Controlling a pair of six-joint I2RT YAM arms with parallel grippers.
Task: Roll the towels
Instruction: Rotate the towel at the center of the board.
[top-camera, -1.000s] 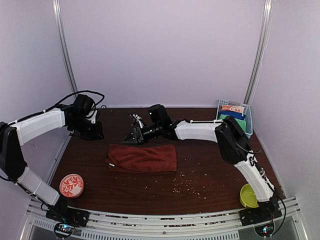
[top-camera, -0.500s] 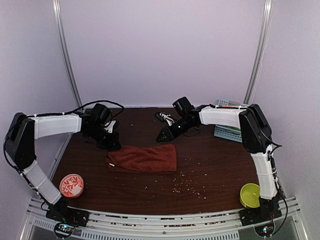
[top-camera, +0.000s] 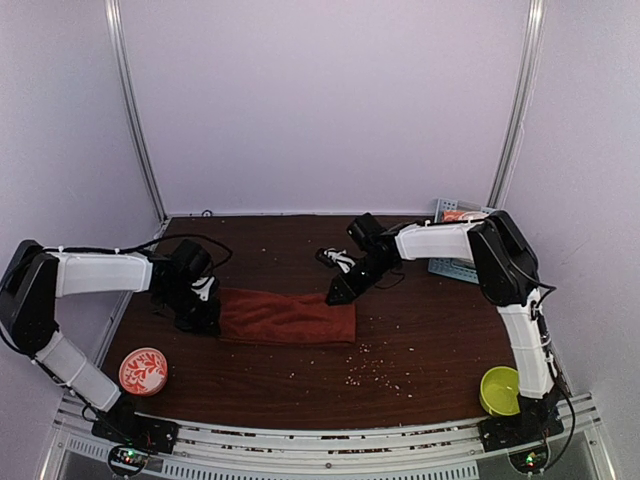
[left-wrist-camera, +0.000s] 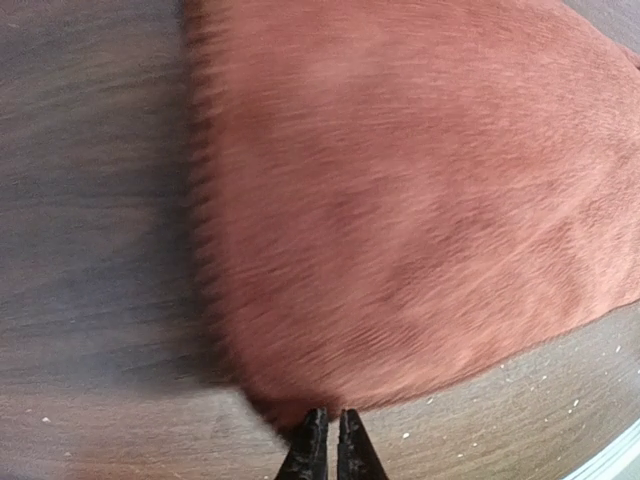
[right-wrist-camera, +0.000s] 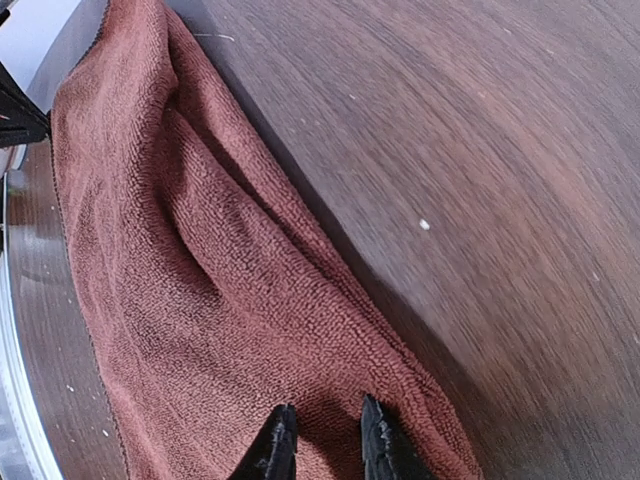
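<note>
a lab test booth: plain white walls (top-camera: 320, 110), metal frame rails (top-camera: 135, 110), dark table (top-camera: 430, 345).

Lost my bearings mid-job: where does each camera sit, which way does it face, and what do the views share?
Top external: above and behind the arm bases, looking down at the table, both arms, with the left gripper and right gripper at opposite ends of the towel.
Left wrist: on the left arm, pointing down at a towel corner; only its nearly closed fingers show.
Right wrist: on the right arm, looking along the towel; its parted fingers show.
Shared: all three see the towel and the table.
</note>
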